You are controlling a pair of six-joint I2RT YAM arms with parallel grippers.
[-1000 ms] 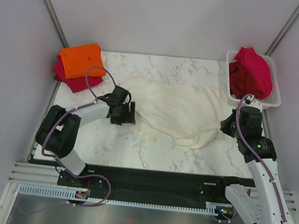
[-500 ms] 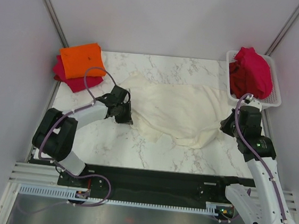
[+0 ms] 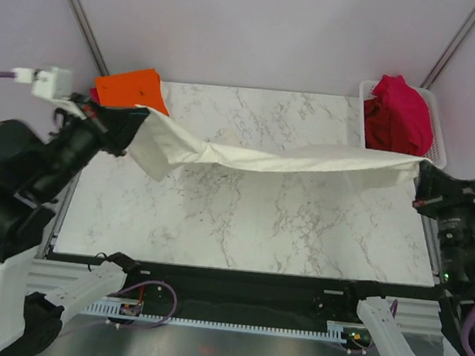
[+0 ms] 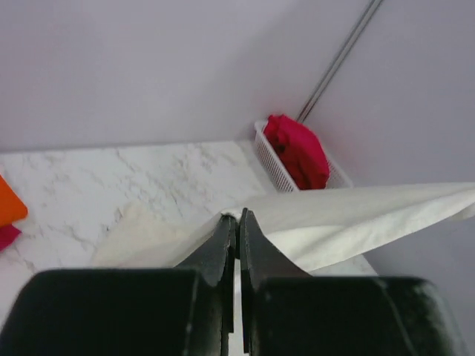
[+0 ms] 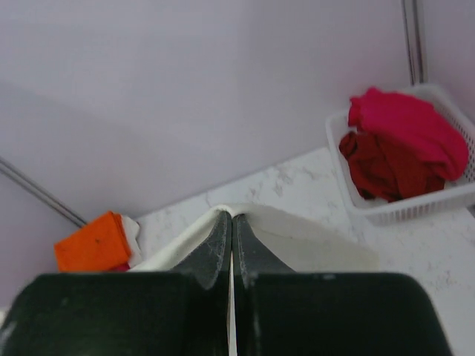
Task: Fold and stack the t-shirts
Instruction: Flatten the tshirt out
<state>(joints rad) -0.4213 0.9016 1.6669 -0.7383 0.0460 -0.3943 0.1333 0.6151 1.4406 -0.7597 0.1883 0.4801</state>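
My left gripper [image 3: 135, 121] and right gripper [image 3: 422, 176], both pinched shut on the cream-white t-shirt [image 3: 290, 158], hold it taut, long axis nine to three o'clock.

No readable text, label, brand or number shows in any view
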